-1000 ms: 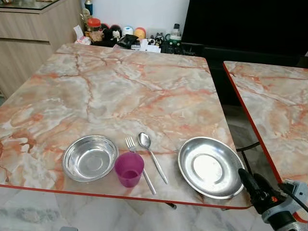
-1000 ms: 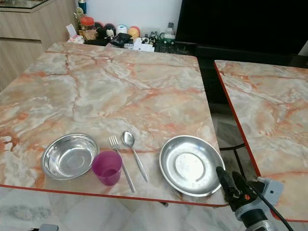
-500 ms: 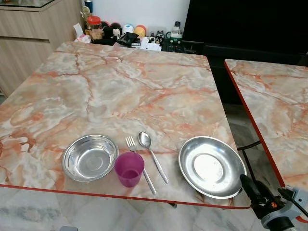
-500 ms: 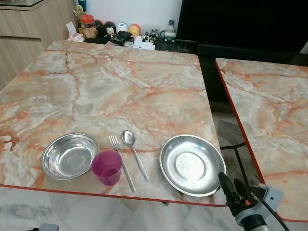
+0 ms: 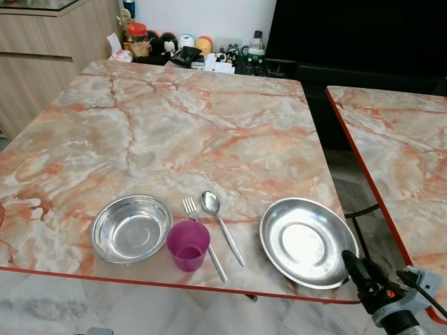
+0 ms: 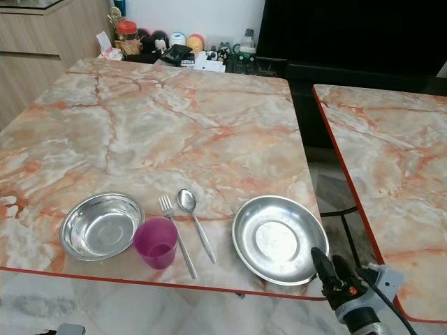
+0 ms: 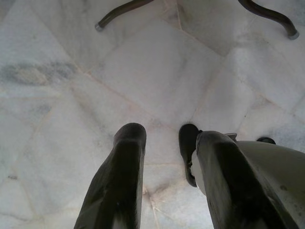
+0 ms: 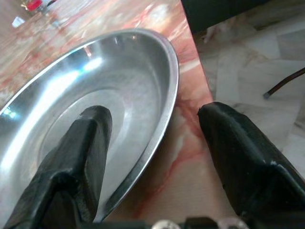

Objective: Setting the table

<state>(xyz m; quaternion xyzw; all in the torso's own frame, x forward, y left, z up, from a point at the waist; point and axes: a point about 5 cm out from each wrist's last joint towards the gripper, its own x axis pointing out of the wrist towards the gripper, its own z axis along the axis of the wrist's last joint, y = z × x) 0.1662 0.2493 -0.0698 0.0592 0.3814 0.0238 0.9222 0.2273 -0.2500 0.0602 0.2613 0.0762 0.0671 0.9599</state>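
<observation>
A shallow steel plate [image 5: 307, 241] lies near the front right corner of the marble table [image 5: 174, 132]. My right gripper [image 6: 327, 259] is at the plate's near right rim and stands open. In the right wrist view, one finger [image 8: 81, 157] hangs over the plate's [image 8: 95, 100] inside and the other finger [image 8: 238, 152] is past its rim, over the table's edge. To the left lie a spoon [image 5: 221, 225], a fork [image 5: 203, 241], a purple cup [image 5: 188, 245] and a steel bowl [image 5: 130, 228]. My left gripper [image 7: 159, 138] hangs open over the floor.
A second marble table [image 5: 398, 146] stands to the right across a narrow gap. Jars and small items [image 5: 188, 52] crowd the far edge. A wooden cabinet [image 5: 42, 63] is at the far left. Curved table legs [image 7: 124, 9] rest on the tiled floor.
My right gripper has moved down a little, closing in on the plate's rim. The dishes have not moved.
</observation>
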